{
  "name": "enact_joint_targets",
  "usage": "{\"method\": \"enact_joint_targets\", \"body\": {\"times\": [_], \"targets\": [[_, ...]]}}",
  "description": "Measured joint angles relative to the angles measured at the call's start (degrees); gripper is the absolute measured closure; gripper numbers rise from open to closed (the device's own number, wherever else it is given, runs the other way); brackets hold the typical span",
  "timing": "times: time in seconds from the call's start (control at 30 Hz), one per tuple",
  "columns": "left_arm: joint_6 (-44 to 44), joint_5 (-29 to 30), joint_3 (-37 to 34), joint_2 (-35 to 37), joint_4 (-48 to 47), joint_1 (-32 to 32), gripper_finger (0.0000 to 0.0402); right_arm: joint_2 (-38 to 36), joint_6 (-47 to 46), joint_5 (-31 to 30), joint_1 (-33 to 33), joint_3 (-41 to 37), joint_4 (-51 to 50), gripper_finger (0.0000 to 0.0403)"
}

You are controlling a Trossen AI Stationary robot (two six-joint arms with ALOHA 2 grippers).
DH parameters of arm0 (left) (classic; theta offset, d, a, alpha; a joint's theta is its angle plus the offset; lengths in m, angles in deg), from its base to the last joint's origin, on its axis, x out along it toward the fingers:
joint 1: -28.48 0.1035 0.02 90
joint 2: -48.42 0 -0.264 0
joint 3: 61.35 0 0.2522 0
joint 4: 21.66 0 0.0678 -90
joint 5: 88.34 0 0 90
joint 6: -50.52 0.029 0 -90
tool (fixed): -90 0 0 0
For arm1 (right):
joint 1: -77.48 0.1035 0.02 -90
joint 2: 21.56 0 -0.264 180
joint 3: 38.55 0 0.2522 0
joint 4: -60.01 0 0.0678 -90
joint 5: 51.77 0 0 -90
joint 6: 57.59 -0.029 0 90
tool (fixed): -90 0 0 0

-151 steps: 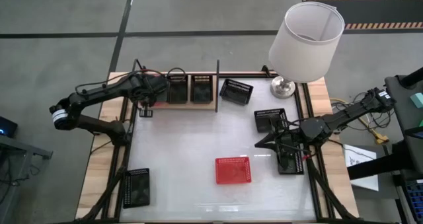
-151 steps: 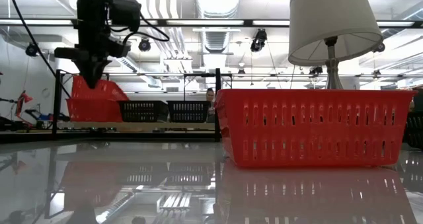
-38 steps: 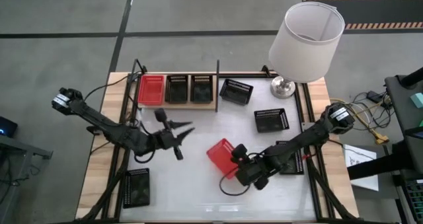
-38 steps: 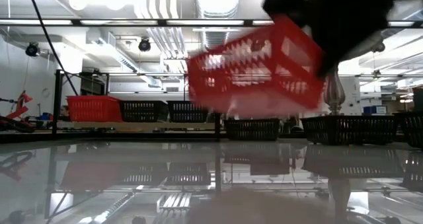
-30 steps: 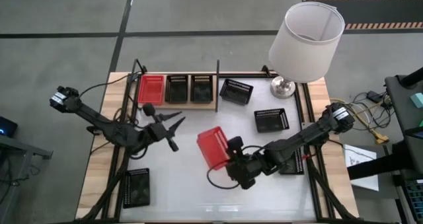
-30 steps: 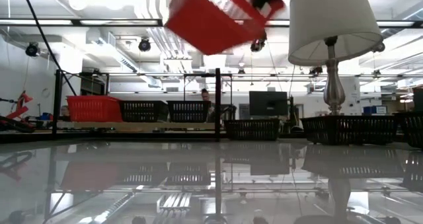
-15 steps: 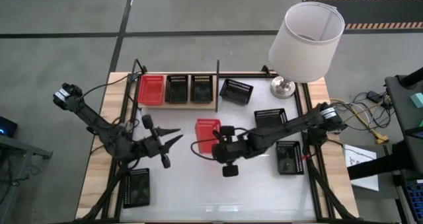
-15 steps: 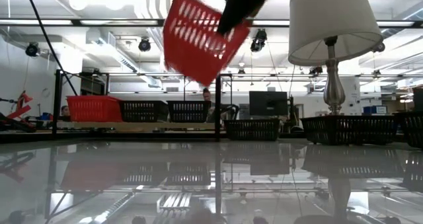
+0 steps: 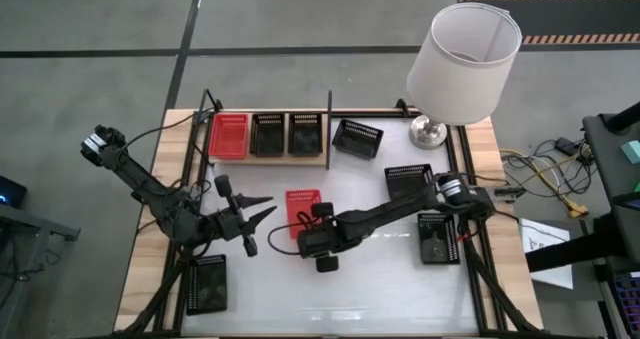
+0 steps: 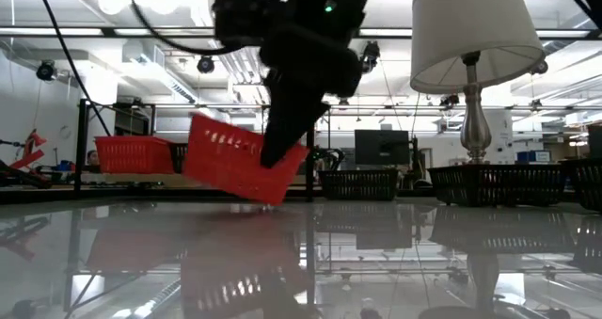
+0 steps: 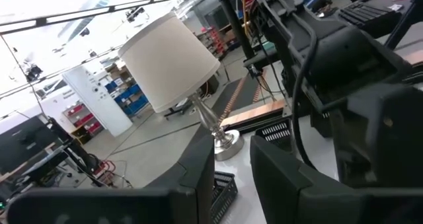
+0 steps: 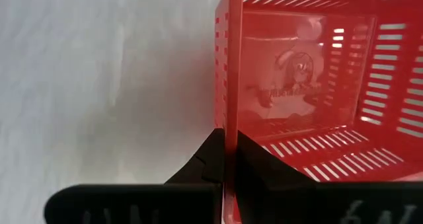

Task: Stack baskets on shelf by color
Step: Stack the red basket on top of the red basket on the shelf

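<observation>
Step in hand: lowering a red basket to the table near the middle of the high view. R gripper is pinched shut on the basket's near wall; basket sits mid-frame, tilted, low over the white table, long axis running roughly up-down in frame, open side up.

L gripper, just left of centre, fingers part-spread, holds nothing.

Next, prob.: let go of the basket on the table, draw R gripper back to the right.
</observation>
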State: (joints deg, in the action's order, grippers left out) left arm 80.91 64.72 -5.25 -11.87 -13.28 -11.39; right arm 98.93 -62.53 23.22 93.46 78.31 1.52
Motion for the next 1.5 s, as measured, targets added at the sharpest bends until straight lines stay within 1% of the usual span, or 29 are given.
{"method": "enact_joint_targets", "body": {"times": [0.13,0.2,0.3,0.43,0.6,0.7,0.77,0.87,0.93,1.0,1.1,1.27,1.4,1.5], "targets": [[0.0,0.0,0.0,-0.2,0.0,-0.1,0.0320,2.3,0.8,0.0,-0.3,2.9,0.0,0.0392],[0.0,0.0,0.0,-0.2,0.0,-0.1,0.0320,3.1,1.0,0.0,-0.5,4.2,-0.1,0.0384],[0.0,0.0,0.0,-0.2,0.0,-0.1,0.0320,3.5,0.5,-0.1,-0.7,5.4,0.0,0.0358],[-0.1,0.0,0.0,-0.2,0.0,-0.1,0.0320,3.1,1.2,-0.7,-0.9,6.4,0.0,0.0315],[-0.2,0.0,0.0,-0.7,0.2,-0.2,0.0320,0.6,3.1,-1.1,-0.7,6.9,-2.0,0.0273],[-1.5,-0.1,0.0,-1.1,0.2,-0.2,0.0320,-2.4,2.9,-1.1,0.1,5.5,-4.8,0.0262],[-1.7,0.0,0.1,-1.5,0.2,-0.2,0.0320,-5.0,1.5,-1.1,0.8,3.2,-6.1,0.0260],[-1.7,-0.1,0.3,-2.4,0.2,-0.2,0.0320,-10.7,-0.5,-1.3,1.9,-3.6,-5.0,0.0263],[-1.7,-0.1,0.4,-3.1,0.5,-0.2,0.0320,-15.3,-1.6,-1.5,2.6,-9.5,-1.2,0.0267],[-1.7,-0.1,0.5,-3.8,2.8,-0.2,0.0320,-20.0,-1.7,-1.6,3.3,-16.2,4.0,0.0271],[-1.6,-0.2,0.6,-5.3,6.5,-0.2,0.0320,-27.0,0.4,-1.6,4.2,-27.0,15.9,0.0276],[-2.0,-1.6,1.2,-8.6,11.9,-0.2,0.0320,-37.7,8.1,-1.6,4.4,-43.8,37.5,0.0287],[-10.0,-5.5,1.2,-12.4,13.5,-0.2,0.0320,-44.9,16.6,-1.7,3.6,-55.6,56.1,0.0300],[-17.5,-6.5,1.3,-16.1,13.3,0.2,0.0320,-48.9,21.3,-1.6,1.9,-62.6,69.4,0.0312]]}}
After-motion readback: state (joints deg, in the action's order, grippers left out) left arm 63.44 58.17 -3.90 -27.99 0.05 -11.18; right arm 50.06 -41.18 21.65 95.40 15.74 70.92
